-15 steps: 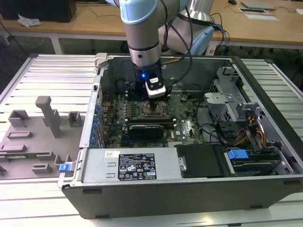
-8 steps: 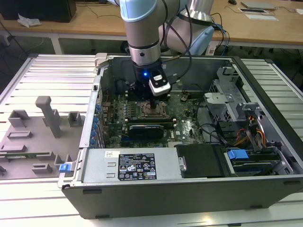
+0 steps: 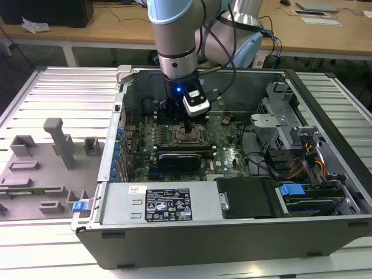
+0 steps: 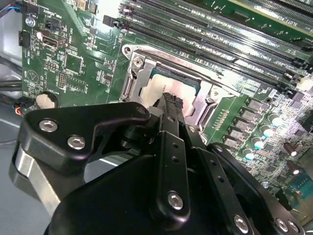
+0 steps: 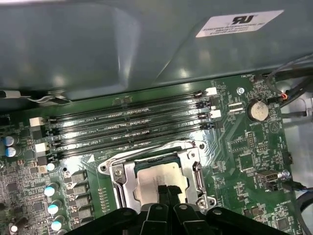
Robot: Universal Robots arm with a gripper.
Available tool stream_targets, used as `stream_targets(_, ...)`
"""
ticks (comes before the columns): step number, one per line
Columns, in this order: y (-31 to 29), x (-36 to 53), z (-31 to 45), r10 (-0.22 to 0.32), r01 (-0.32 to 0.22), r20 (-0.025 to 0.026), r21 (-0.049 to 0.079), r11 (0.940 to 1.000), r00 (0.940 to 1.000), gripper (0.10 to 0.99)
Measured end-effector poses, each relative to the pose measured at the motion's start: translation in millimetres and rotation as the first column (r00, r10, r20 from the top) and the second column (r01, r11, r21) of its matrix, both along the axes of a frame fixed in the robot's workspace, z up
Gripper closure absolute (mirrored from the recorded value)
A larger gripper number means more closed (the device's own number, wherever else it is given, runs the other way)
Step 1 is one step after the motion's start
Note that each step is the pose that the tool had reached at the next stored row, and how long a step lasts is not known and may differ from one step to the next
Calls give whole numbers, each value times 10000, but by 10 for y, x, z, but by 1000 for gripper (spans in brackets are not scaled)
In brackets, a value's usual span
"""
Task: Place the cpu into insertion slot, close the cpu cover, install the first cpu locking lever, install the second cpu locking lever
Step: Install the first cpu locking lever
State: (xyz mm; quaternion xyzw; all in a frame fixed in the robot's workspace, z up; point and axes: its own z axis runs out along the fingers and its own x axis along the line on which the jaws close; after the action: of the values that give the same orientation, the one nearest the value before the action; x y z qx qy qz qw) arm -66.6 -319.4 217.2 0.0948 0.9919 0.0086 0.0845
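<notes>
1. The cpu (image 5: pixel 159 178) lies flat in the insertion slot (image 5: pixel 157 185), low in the middle of the first wrist view. Its pale metal top faces up. It is square, so it has no long axis; its edges run in line with the socket frame.
2. The cpu cover (image 5: pixel 128 183) frames it in silvery metal on both flanks. It seems folded down around the chip, though I cannot tell whether it is fully seated.
3. My gripper (image 5: pixel 166 192) hangs straight over the chip's near edge, fingers pressed together with nothing between them. I judge the narrow closed tip suits pressing on the cover or a lever, not carrying.
4. In the second wrist view my fingertips (image 4: pixel 170 100) sit just above the chip's pale face (image 4: pixel 159 90); contact I cannot confirm.
5. The memory slots (image 5: pixel 132 125) run above the socket, parallel to its far edge.
6. In the exterior view my arm (image 3: pixel 177 52) stands upright at centre, reaching down into the open computer case (image 3: pixel 232 232).
</notes>
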Motion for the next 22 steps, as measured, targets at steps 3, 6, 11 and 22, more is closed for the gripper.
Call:
stream_targets(3, 0, 18, -4, 0, 0, -542, 1, 10000, 9985, 980)
stream_targets(6, 0, 21, -4, 19, -19, -543, 1, 10000, 9985, 980)
stream_targets(11, 0, 71, -5, 743, -744, -557, -1, 9972, 9957, 980)
stream_targets(22, 0, 91, 120, 1401, -1417, -644, -201, 9897, 9880, 980)
